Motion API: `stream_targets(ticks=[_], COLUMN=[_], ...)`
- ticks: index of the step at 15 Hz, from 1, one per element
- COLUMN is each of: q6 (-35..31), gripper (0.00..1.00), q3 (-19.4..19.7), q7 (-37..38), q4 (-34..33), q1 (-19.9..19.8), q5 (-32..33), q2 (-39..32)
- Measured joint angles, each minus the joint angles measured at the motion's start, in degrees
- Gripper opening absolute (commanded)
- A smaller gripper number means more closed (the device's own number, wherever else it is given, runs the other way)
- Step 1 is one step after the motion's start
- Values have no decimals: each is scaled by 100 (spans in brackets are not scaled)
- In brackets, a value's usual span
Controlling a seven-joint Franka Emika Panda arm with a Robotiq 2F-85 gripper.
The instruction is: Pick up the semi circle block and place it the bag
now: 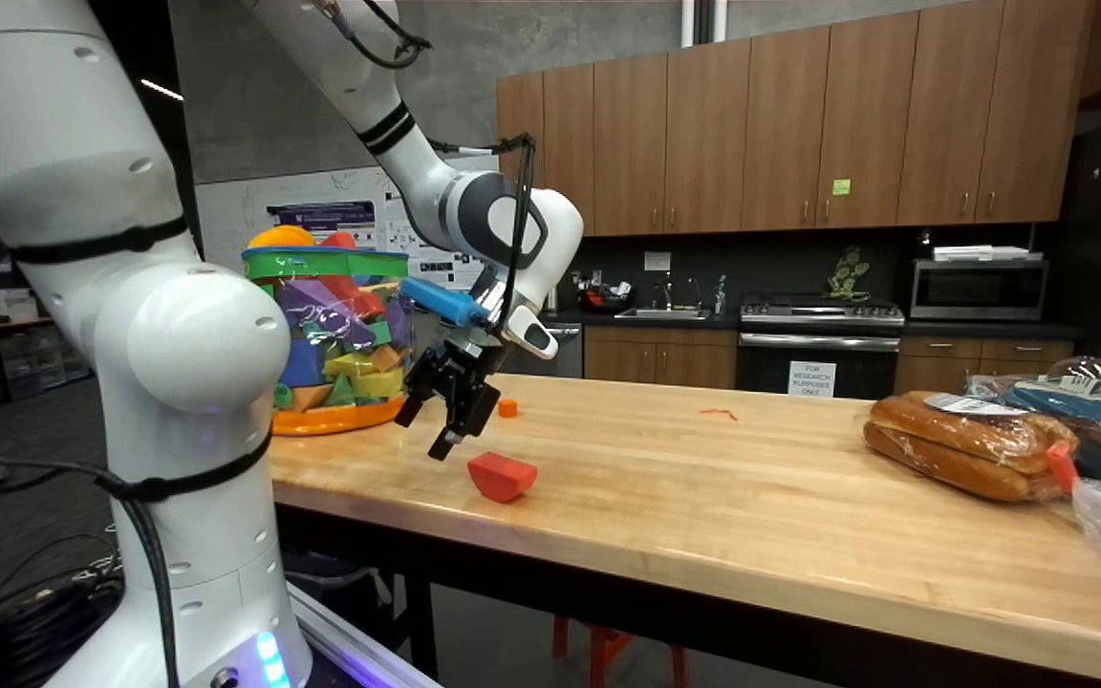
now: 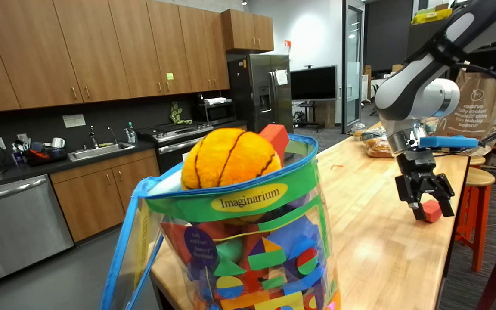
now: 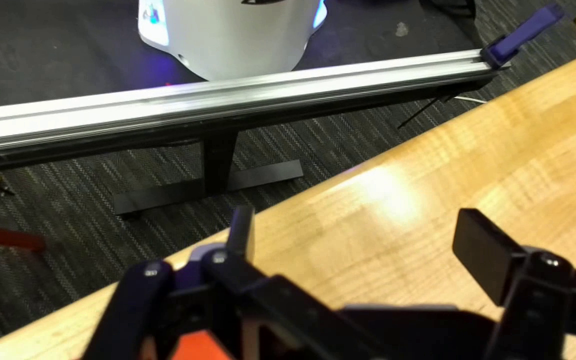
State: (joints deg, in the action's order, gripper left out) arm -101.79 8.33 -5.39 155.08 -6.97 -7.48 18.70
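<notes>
1. Here's the arm (image 1: 417, 182), bent low over the worktop (image 1: 703, 506) with its wrist tilted, and the fingers (image 3: 485, 257) are released, spread wide, pale wood showing between the tips in the wrist view.
2. Below them, there it is: the semi circle block (image 1: 503, 478), solid red, lying on the worktop near its long edge, visibly apart from the fingers in an exterior view.
3. The wrist view catches only a patch of that block, right at the bottom, mostly hidden behind the fingers.
4. Over at the worktop's end stands the bag (image 2: 187, 207), green band, blue trim, bold printed shapes, well apart from the block.
5. Full house in there: coloured blocks (image 1: 378, 384) crowd behind clear plastic, an orange plush ball (image 2: 230, 159) sits on top, a red piece (image 2: 276, 137) pokes up beside it.
6. Elsewhere on the worktop: a small orange piece (image 1: 507, 408), a thin orange strip (image 1: 718, 414), and wrapped bread (image 1: 961, 440) toward the opposite end.
</notes>
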Motion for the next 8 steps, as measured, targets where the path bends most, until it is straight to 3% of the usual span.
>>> stream_targets(ticks=[8], q6=[227], gripper=[100], q3=[-203], q7=[-146], q4=[120], q1=[317], q5=[-90], q2=[-616])
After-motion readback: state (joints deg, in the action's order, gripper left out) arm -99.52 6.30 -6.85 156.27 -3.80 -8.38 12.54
